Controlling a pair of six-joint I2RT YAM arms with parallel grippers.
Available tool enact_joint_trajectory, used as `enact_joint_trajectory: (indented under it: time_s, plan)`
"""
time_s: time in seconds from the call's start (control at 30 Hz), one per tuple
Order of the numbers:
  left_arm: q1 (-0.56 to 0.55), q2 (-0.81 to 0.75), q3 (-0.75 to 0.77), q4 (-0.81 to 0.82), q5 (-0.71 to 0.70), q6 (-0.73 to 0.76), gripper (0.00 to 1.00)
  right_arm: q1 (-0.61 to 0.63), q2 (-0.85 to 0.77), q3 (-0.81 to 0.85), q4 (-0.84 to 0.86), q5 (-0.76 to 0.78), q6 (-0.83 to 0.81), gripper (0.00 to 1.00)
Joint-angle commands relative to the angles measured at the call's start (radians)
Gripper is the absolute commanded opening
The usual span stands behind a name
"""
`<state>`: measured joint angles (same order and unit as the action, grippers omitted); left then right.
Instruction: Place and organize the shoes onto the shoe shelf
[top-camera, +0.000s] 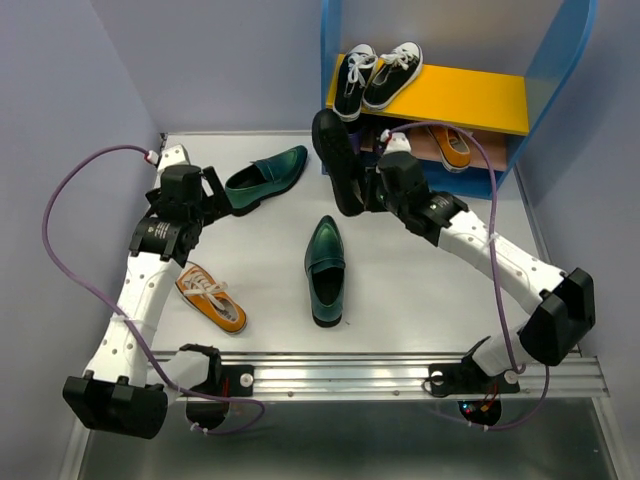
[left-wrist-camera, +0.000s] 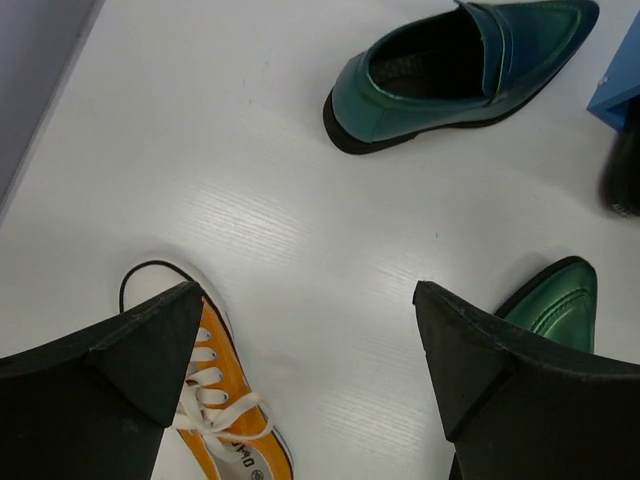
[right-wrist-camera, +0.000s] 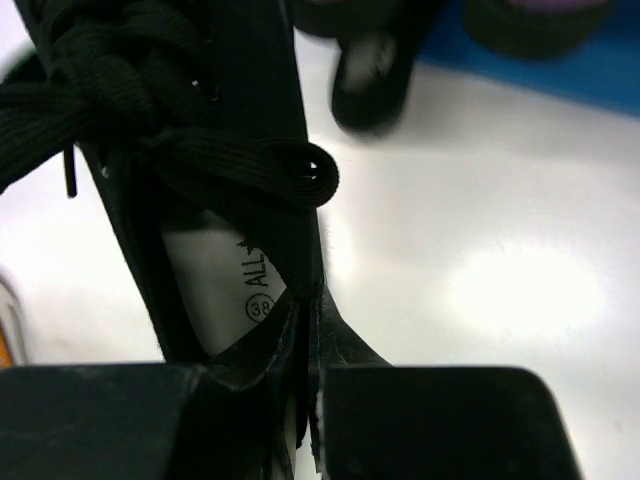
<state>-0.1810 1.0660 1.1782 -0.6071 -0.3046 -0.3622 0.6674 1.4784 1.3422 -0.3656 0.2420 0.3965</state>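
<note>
Closed tight with the right gripper (top-camera: 368, 190) on the side wall of 1 black shoe (top-camera: 335, 160), just before the shelf (top-camera: 470, 98) at 1 o'clock. Spread wide with the left gripper (top-camera: 215, 188) over the table (top-camera: 420, 290). At 2 o'clock 1 green loafer (top-camera: 265, 178), at 4 o'clock a 2nd green loafer (top-camera: 325, 270), at 6 o'clock 1 orange sneaker (top-camera: 212, 298).

Upper board (top-camera: 470, 100): right part bare; black sneakers with white laces (top-camera: 375, 75) fill the left end.
Lower board (top-camera: 428, 148): far orange sneaker (top-camera: 455, 147) lies on it; we see the right arm (top-camera: 470, 235) crossing its front.
Left front of shelf (top-camera: 327, 60): black shoe (top-camera: 338, 165), pinched by the right gripper (right-wrist-camera: 310, 380), blocks it.
Centre of table (top-camera: 420, 290): centre green loafer (top-camera: 325, 270); bare lanes on both sides.
Left of table: far green loafer (top-camera: 265, 178), near orange sneaker (top-camera: 210, 298); bare surface between the wide-spread jaws of the left gripper (left-wrist-camera: 308, 300).
</note>
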Motion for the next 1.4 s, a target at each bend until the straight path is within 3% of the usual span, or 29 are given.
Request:
enact_joint_trajectory:
  time_s: [0.0, 0.33, 0.93, 1.37]
  plan:
    - [-0.006, 0.008, -0.080, 0.035, 0.099, -0.020, 0.98, -0.014, -0.090, -0.116, -0.002, 0.045, 0.060, 0.01]
    - [-0.258, 0.132, -0.147, 0.105, 0.142, -0.142, 0.98, -0.060, -0.107, -0.222, -0.044, 0.045, 0.122, 0.01]
    - [-0.270, 0.180, -0.083, 0.132, 0.130, -0.144, 0.98, -0.230, 0.077, -0.114, -0.049, 0.082, 0.146, 0.01]
    - [-0.271, 0.187, -0.088, 0.147, 0.130, -0.141, 0.98, -0.270, -0.058, -0.202, -0.041, 0.075, 0.148, 0.01]
